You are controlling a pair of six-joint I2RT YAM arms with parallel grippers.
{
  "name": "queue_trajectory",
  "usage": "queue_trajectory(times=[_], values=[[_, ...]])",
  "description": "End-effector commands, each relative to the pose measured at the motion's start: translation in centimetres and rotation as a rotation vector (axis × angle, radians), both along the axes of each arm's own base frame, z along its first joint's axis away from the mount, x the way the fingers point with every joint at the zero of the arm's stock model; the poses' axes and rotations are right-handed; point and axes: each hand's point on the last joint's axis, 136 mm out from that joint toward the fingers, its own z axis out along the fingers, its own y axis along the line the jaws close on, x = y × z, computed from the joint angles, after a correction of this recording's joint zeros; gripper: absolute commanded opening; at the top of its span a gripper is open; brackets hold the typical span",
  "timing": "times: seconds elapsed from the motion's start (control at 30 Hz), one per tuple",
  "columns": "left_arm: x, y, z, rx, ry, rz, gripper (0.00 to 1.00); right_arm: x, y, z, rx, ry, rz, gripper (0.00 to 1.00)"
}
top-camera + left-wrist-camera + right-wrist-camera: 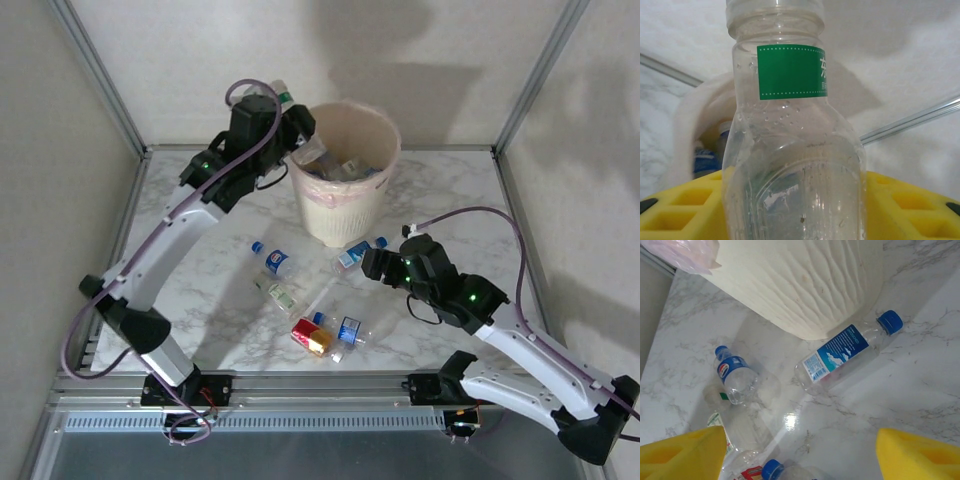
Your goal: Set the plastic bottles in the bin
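Note:
My left gripper (291, 128) is shut on a clear bottle with a green label (792, 150), held upright beside the left rim of the bin (392, 138); its yellow pads (680, 210) press both sides. The cream bin holds several bottles (345, 168). My right gripper (372, 262) hangs open over the table, with nothing between its fingers (682, 452). Just beyond it a blue-labelled bottle (842, 350) lies against the bin's base (805, 285). Another blue-labelled bottle (735, 375) lies further left.
More bottles lie on the marble table in front of the bin: a green-labelled one (282, 294), a red-and-gold one (311, 336) and a blue one (349, 330). Metal frame posts (100, 75) stand at the back corners.

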Motion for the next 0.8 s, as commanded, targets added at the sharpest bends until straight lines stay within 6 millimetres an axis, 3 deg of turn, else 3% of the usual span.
queue_trajectory(times=[0.0, 0.17, 0.4, 0.57, 0.77], values=[[2.1, -0.9, 1.9, -0.037, -0.050, -0.029, 0.54, -0.4, 0.0, 0.5, 0.039, -0.003, -0.005, 0.78], [4.5, -2.0, -1.2, -0.018, 0.012, -0.032, 0.53, -0.8, -0.5, 0.4, 0.045, 0.001, -0.015, 0.78], [5.3, -2.5, -5.1, 0.029, 0.084, -0.034, 0.57, -0.7, -0.4, 0.2, 0.034, 0.004, -0.014, 0.79], [5.2, -2.7, -5.7, 0.031, 0.096, -0.043, 0.70, -0.6, -0.4, 0.0, 0.027, 0.005, -0.018, 0.80], [4.5, -2.0, -4.4, 0.037, 0.074, -0.033, 0.79, -0.6, -0.5, -0.3, 0.022, 0.012, -0.018, 0.84]])
